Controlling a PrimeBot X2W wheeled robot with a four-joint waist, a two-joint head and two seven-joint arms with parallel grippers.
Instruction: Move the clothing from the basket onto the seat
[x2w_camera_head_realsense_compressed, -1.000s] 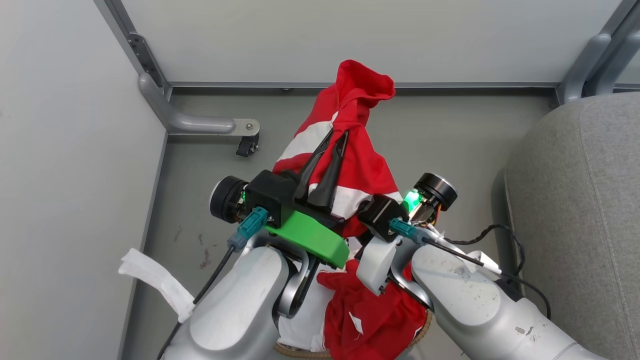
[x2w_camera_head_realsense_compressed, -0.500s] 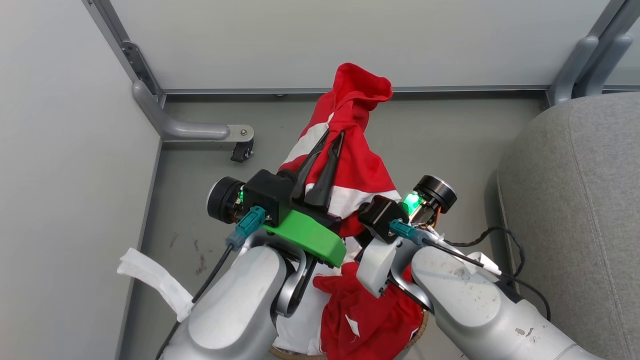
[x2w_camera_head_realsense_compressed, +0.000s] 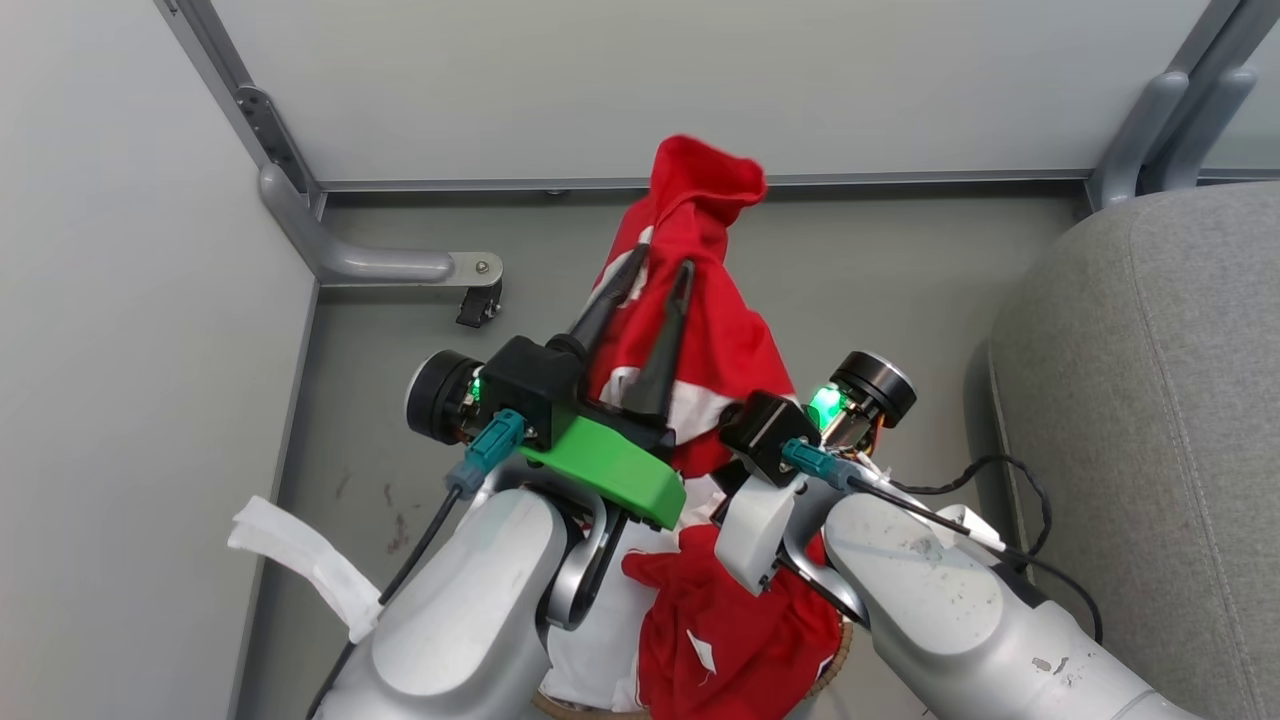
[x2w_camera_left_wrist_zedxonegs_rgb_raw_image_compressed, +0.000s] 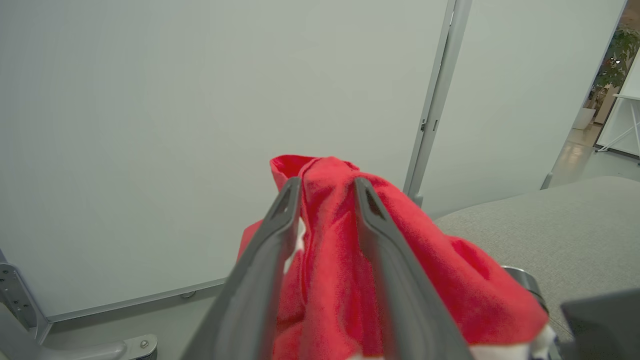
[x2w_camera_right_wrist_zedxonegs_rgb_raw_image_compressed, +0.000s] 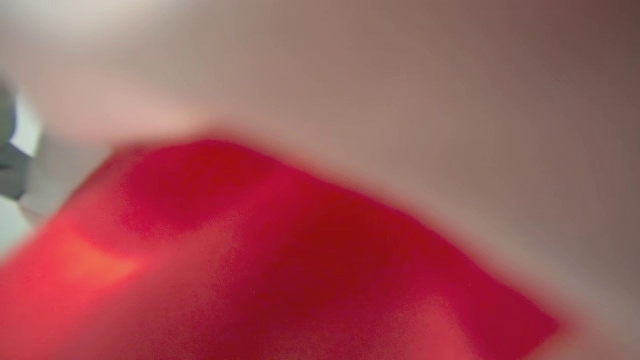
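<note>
Grey floor (x2w_camera_head_realsense_compressed: 900, 270) ran beneath everything. Nearest, the basket (x2w_camera_head_realsense_compressed: 838, 662) sat under both forearms, with red clothing (x2w_camera_head_realsense_compressed: 720, 330) heaped inside and one piece lifted above it. That piece draped over the right gripper (x2w_camera_head_realsense_compressed: 765, 430) and hid its fingers, so its grip could not be told. The left gripper (x2w_camera_head_realsense_compressed: 664, 258) stood released, its fingers parted around a red fold. The seat (x2w_camera_head_realsense_compressed: 1150, 400) lay to the right, and pale wall panels (x2w_camera_head_realsense_compressed: 600, 80) stood beyond.
</note>
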